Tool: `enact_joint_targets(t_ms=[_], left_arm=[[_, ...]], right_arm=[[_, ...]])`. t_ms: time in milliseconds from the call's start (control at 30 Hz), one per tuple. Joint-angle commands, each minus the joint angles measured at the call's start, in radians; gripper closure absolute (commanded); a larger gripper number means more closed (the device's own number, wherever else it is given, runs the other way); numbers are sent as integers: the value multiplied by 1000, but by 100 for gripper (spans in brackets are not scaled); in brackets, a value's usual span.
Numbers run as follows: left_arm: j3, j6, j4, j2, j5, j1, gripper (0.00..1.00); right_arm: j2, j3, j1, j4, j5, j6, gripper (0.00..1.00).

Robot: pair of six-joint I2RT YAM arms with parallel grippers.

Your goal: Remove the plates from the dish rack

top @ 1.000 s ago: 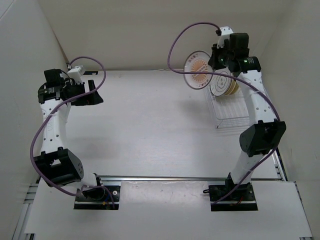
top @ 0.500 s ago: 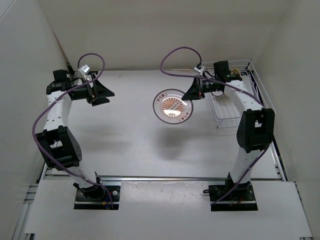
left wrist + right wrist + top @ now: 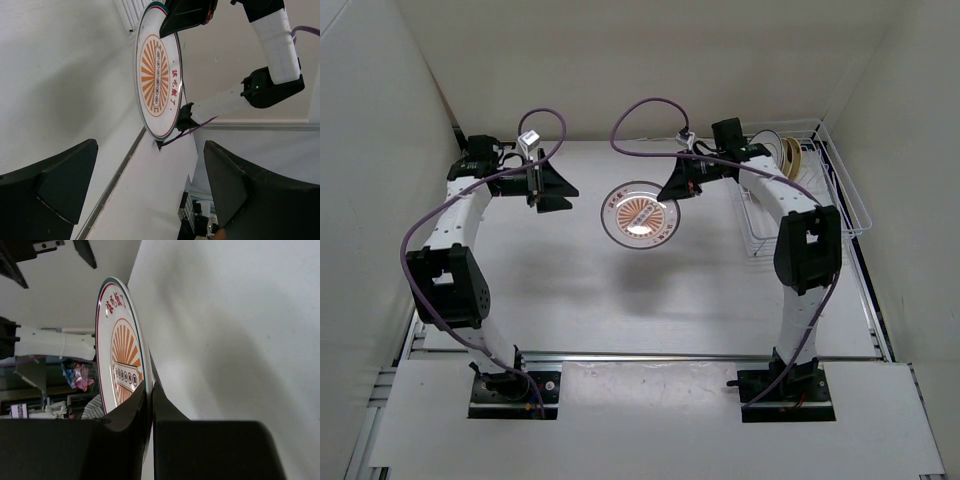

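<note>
The sunburst plate [image 3: 639, 215] hung in the air over the middle of the tabletop [image 3: 570, 290], well apart from the dish rack [image 3: 840, 200] at the right side; the right tool [image 3: 674, 188] was pressed together on its rim, pinching only a narrow bite of the edge, with the patterned face turned largely toward the overhead camera; the left tool [image 3: 558, 188] stood spread wide and empty, pointed at the plate's far side, near it but not touching. The plate looked thin, stiff and glossy; it was probably light enough for an edge pinch, yet likely slippery and apt to pivot or slide in so small a hold; the raised rim seemed the only sensible place to take it, one finger on each face, since the flat centre offered nothing to close on; if ceramic, it would chip or break in a fall. In the right wrist view the fingers [image 3: 131, 410] covered the lower rim, so the depth of the bite could not be told; the plate's height above the tabletop could not be judged; the other plates [image 3: 788, 155] standing in the rack were small and partly behind the right arm [image 3: 770, 195], tan edges and a white face showing, their count uncertain.
</note>
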Motion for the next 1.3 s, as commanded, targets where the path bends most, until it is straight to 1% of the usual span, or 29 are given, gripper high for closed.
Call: enact_joint_targets(t_ms=[0,33,100,133,333,567,800,933,967,1033,1067,1167,1200,1267], left_arm=[[33,-2,23,17,15,12,4],[33,-2,23,17,15,12,4],[33,-2,23,17,3,0,7],[33,-2,23,26,-24,-1,7],[33,40,12,49,-67,-76,7],[54,40,12,95,-68,-76,7],[102,40,12,146,-77,-129,7],[125,40,12,166,-77,-129,12],[125,40,12,166,-77,-129,16],[125,40,12,175,-77,-129,19],[125,40,12,175,-77,-129,23],[125,40,12,175,-77,-129,32],[134,40,12,184,-77,-129,38],[134,40,12,184,-77,-129,44]], right_arm=[[29,87,4,33,43,37,100],[43,106,4,33,55,37,100],[55,124,13,42,67,47,100],[68,133,13,42,76,57,100],[97,184,23,84,76,102,100],[115,213,23,116,67,140,100],[124,224,41,134,67,183,100],[134,224,41,144,67,183,100],[134,224,50,144,67,192,100],[143,233,50,153,67,192,100],[152,233,59,153,67,192,100],[163,254,68,153,67,202,100],[163,255,69,153,67,202,100],[163,264,78,153,67,202,100]])
